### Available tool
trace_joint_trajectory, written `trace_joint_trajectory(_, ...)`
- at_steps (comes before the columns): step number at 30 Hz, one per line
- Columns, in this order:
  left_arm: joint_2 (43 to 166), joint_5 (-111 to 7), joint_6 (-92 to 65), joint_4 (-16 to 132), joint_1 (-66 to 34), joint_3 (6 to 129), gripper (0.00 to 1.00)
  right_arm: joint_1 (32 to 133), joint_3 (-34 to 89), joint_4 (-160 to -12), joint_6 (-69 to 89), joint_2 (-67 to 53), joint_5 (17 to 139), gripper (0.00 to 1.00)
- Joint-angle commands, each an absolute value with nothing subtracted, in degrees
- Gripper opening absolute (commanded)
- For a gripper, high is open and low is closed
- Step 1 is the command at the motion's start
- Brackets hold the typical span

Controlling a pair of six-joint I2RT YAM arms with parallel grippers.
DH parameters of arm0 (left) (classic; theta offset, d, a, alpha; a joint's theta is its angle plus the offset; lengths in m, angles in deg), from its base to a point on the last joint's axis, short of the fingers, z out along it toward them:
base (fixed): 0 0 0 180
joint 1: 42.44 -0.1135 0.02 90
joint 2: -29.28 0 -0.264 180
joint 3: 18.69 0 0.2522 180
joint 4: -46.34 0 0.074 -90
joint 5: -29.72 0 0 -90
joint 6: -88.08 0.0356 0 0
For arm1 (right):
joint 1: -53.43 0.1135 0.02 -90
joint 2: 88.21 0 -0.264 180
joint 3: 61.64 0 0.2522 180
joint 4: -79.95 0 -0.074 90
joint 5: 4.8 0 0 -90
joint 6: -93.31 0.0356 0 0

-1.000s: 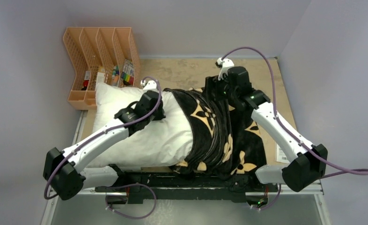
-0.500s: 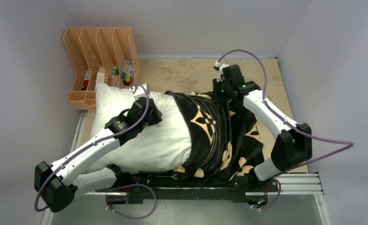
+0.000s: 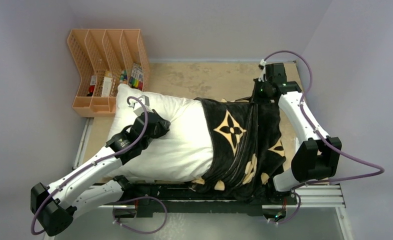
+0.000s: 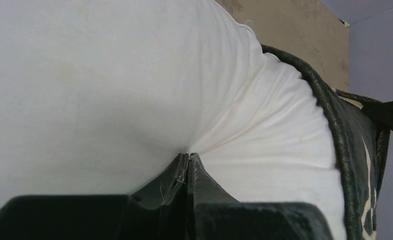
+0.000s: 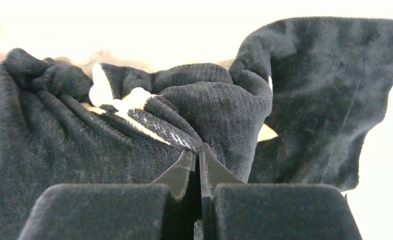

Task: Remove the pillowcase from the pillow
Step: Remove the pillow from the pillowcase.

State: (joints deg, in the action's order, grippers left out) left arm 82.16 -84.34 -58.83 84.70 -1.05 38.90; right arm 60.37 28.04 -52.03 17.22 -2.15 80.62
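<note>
The left gripper pinches the pillow, left of the pillowcase. The right gripper clamps a fold near the pillowcase's far edge.

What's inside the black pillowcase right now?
The white pillow runs into the pillowcase; its left part lies bare. How far it reaches inside is covered by the fabric.
</note>
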Motion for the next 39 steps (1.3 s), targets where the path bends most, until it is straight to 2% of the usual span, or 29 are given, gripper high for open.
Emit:
trace_joint_trajectory(1,82.8,-85.4,-55.1,94.5,-1.6,36.5,0.00,57.0,36.9,-56.9,13.8,-2.2,84.9,0.00)
trace_joint_trajectory(2,83.6,-84.2,-53.7,92.6,-1.7,37.5,0.00,58.0,37.1,-57.6,13.8,-2.4,81.9,0.00)
trace_joint_trajectory(3,84.4,-82.7,-52.0,91.4,-1.7,38.7,0.05,59.6,37.0,-58.7,13.5,-2.6,80.0,0.00)
trace_joint_trajectory(6,87.5,-76.9,-45.9,88.2,-1.7,44.4,0.44,66.8,37.9,-58.9,11.0,-2.3,82.2,0.00)
trace_joint_trajectory(8,89.8,-72.9,-42.4,85.9,-1.7,49.0,0.59,69.3,38.4,-58.6,10.8,-1.6,83.1,0.00)
trace_joint_trajectory(11,95.9,-63.7,-36.7,85.1,-1.7,57.8,0.68,69.9,38.4,-58.5,12.2,-1.4,83.2,0.00)
trace_joint_trajectory(14,105.6,-54.5,-32.0,89.4,-1.7,64.0,0.73,70.3,38.9,-58.5,12.4,-1.6,82.8,0.00)
trace_joint_trajectory(17,113.9,-48.2,-27.5,93.5,-1.6,64.5,0.75,70.3,40.9,-56.6,12.0,-1.6,84.7,0.00)
trace_joint_trajectory(18,114.7,-48.2,-27.4,93.2,-1.7,63.2,0.67,70.3,42.3,-55.1,12.0,-1.3,86.5,0.05)
trace_joint_trajectory(19,114.7,-50.6,-28.0,93.1,-1.6,62.0,0.52,70.3,44.1,-51.8,12.0,-0.8,88.6,0.14)
trace_joint_trajectory(21,114.4,-59.0,-29.0,95.6,-1.7,60.4,0.16,70.3,48.6,-46.0,9.6,0.3,88.7,0.47)
trace_joint_trajectory(22,114.4,-64.3,-29.7,97.6,-1.8,60.2,0.00,70.3,50.2,-43.5,8.1,0.6,86.5,0.57)
trace_joint_trajectory(23,114.3,-67.7,-30.3,98.8,-1.9,60.1,0.00,70.3,51.5,-41.7,7.6,0.5,84.0,0.65)
trace_joint_trajectory(27,111.0,-70.5,-32.5,96.1,-1.8,57.3,0.00,72.3,48.4,-44.3,11.2,-3.2,70.4,0.71)
trace_joint_trajectory(33,106.6,-70.0,-34.3,93.3,-1.9,54.8,0.00,85.4,41.6,-49.6,17.6,-0.1,72.9,0.72)
trace_joint_trajectory(37,104.7,-71.0,-35.3,92.9,-1.9,53.2,0.00,87.8,37.9,-53.6,18.5,4.2,73.3,0.69)
trace_joint_trajectory(39,104.0,-72.5,-36.2,92.9,-1.9,52.2,0.00,87.9,38.3,-52.2,18.5,6.1,79.8,0.55)
